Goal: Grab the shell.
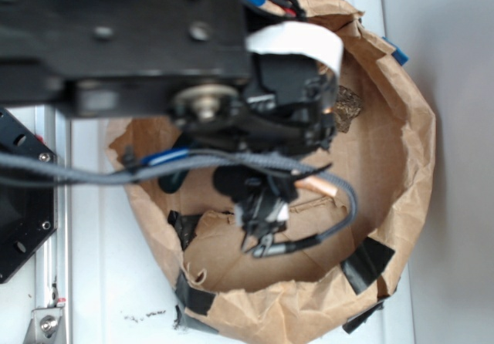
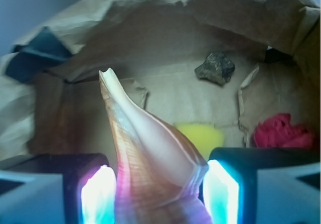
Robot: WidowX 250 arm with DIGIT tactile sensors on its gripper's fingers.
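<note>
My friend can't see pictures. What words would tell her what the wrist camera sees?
A glossy orange-brown and cream spiral seashell sits between the robot gripper's two glowing fingers, its tapered end pointing up and away. Behind it, on the floor of a crumpled brown paper enclosure, lie a rough dark rock, a yellow sponge and a crumpled pink-red thing.

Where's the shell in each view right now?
Exterior: only the orange-brown tip of the glossy striped spiral shell shows, right of the hand, mid-frame.
Wrist: bottom centre, between the hand's fingers, point up.
Shared landmark: rough dark rock.
</note>
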